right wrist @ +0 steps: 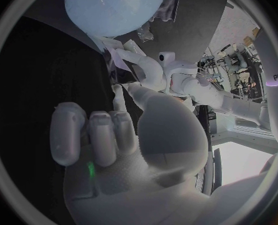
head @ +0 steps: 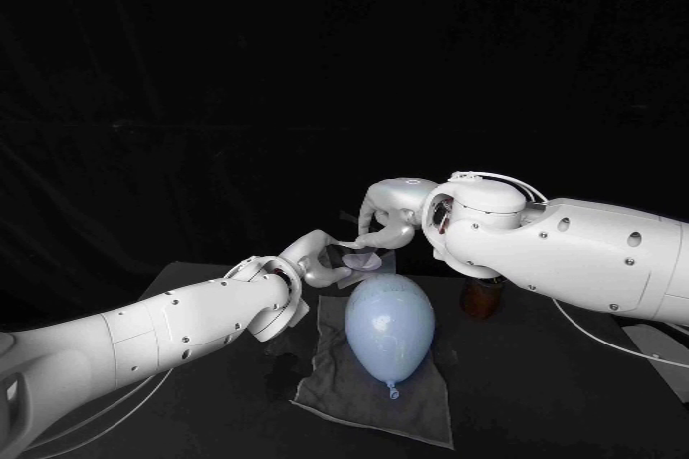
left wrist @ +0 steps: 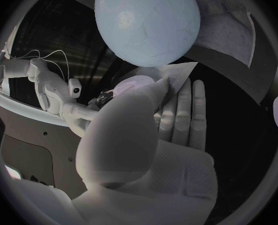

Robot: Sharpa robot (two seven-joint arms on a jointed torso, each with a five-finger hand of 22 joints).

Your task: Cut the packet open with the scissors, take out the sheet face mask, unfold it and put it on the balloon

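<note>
The sheet face mask (head: 356, 265) hangs as a thin, pale, crumpled film just above the far end of the balloon (head: 389, 325), stretched between the 2 hands. The left hand (head: 319, 258) is clamped on 1 edge of it: in the left wrist view we see the thumb pressing the sheet against the fingers (left wrist: 190, 110), right beside the balloon's skin. The right hand (head: 385, 212) reaches down from the other side and seems to pinch the opposite edge between thumb and a fingertip, its other fingers curled in.

The balloon lies on its side on a grey cloth (head: 366, 404) spread over the black desk (head: 574, 419).

We judge the cutting and the taking out as done, since the mask is free in the hands. The unfolding looks partway. Spreading the mask flat and laying it on the balloon is left.
</note>
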